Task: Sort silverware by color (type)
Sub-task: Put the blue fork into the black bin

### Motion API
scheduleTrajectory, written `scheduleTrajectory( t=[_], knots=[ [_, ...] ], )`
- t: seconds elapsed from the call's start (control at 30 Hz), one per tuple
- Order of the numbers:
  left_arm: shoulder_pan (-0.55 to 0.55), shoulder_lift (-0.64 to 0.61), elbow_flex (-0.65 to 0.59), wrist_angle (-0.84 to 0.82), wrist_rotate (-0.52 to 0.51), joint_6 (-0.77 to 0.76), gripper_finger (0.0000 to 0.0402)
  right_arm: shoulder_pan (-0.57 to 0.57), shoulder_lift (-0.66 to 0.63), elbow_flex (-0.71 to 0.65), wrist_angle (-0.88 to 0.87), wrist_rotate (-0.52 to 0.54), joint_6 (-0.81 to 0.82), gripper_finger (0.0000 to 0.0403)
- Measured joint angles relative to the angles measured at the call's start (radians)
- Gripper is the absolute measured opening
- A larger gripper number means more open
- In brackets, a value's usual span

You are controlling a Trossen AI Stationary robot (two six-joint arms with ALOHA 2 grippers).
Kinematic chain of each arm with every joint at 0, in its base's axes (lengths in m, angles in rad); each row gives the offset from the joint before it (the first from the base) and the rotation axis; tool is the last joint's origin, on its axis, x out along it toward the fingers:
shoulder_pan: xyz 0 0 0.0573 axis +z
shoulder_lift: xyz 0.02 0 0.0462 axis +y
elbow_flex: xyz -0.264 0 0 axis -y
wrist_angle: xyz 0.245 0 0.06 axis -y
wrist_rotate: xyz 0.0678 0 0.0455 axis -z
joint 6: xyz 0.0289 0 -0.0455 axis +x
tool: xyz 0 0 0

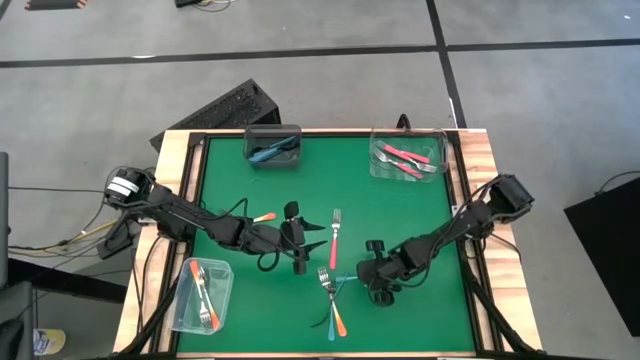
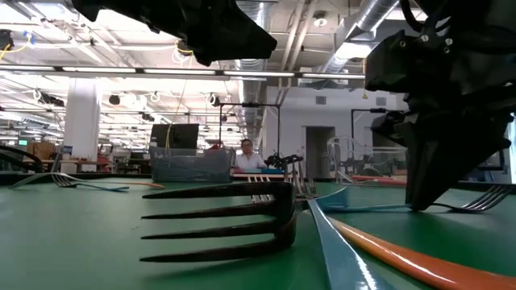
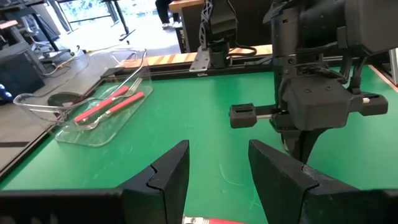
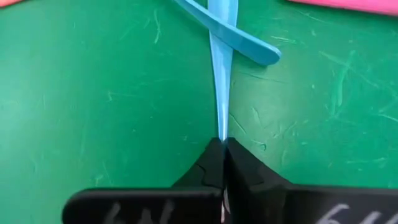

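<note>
the right gripper point(image 4: 222, 163) is clenched on the blue fork point(image 4: 222, 81) neck, lying straight ahead (pickup step); next judged: lift clear. the left gripper point(image 3: 217, 171) hovers spread, empty.

A green-topped table point(image 1: 400, 215) with a pale wooden rim carries everything. At upper centre stands a dark bin point(image 1: 272, 147) holding teal forks; at upper right, a clear tray point(image 1: 407, 155) with pink forks; at lower left, a clear container point(image 1: 201, 294) with orange forks. On the bare mat near the middle lie a pink fork point(image 1: 334, 238), an orange-handled piece point(image 1: 264, 217), and, lower, a small crossed pile point(image 1: 331, 300) of teal and orange forks.
</note>
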Motion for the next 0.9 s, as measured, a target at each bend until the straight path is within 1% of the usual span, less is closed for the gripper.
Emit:
scheduleTrajectory(
  t=[0.23, 0.4, 0.5, 0.6, 0.67, 0.73, 0.9],
  knots=[
    [0.000, 0.000, 0.000, 0.000, 0.000, 0.000, 0.0153, 0.000, -0.062, -0.004, -0.024, -0.002, 0.006, 0.0014],
    [0.006, 0.000, 0.000, 0.007, 0.012, -0.025, 0.0153, -0.004, -0.136, -0.003, -0.047, 0.059, 0.014, 0.0012],
    [0.007, 0.000, 0.000, 0.014, 0.011, -0.025, 0.0153, -0.014, -0.190, -0.003, -0.042, 0.135, 0.015, 0.0012],
    [0.007, -0.007, 0.000, 0.020, -0.062, 0.005, 0.0153, -0.022, -0.240, -0.003, -0.037, 0.266, 0.029, 0.0012],
    [0.001, -0.036, 0.000, -0.010, -0.121, 0.021, 0.0153, -0.026, -0.274, -0.002, -0.037, 0.364, 0.061, 0.0012],
    [-0.002, -0.080, 0.000, -0.038, -0.158, 0.034, 0.0153, -0.031, -0.303, -0.001, -0.020, 0.433, 0.073, 0.0012],
    [-0.009, -0.172, 0.000, -0.129, -0.151, 0.038, 0.0153, -0.042, -0.345, -0.001, 0.044, 0.513, 0.044, 0.0011]
  ],
)
